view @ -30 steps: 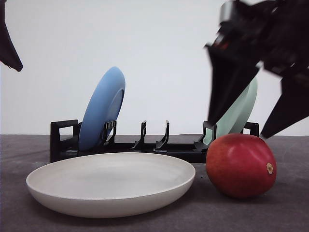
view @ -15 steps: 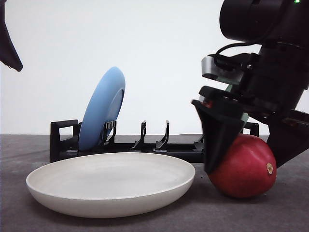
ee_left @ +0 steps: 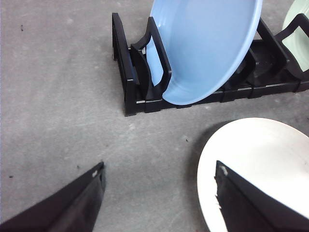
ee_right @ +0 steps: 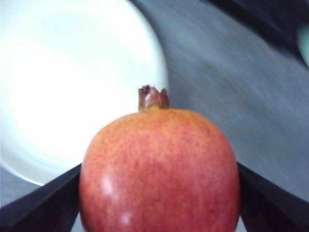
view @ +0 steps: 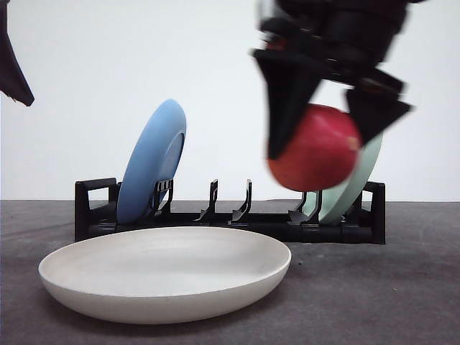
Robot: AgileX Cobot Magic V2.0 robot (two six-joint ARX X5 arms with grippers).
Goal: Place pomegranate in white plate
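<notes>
Above the table (view: 402,302), the right gripper (view: 327,118) is clamping the pomegranate (view: 315,147) in mid-air, just right of the white plate (view: 165,305). Lifting appears done; carrying over and lowering are remaining. The white plate is holding nothing. The rack (view: 237,219) is holding a blue plate (view: 151,162) and a green plate (view: 352,180). The left gripper (ee_left: 159,203) is hanging spread wide, gripping nothing.

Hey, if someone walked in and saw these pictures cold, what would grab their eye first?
The glossy red pomegranate, gripped off the table in the right gripper, hangs just beyond the right edge of the wide cream-white plate on the grey table. Behind, a black dish rack holds a tilted blue plate at its left end and a pale green plate at its right.
</notes>
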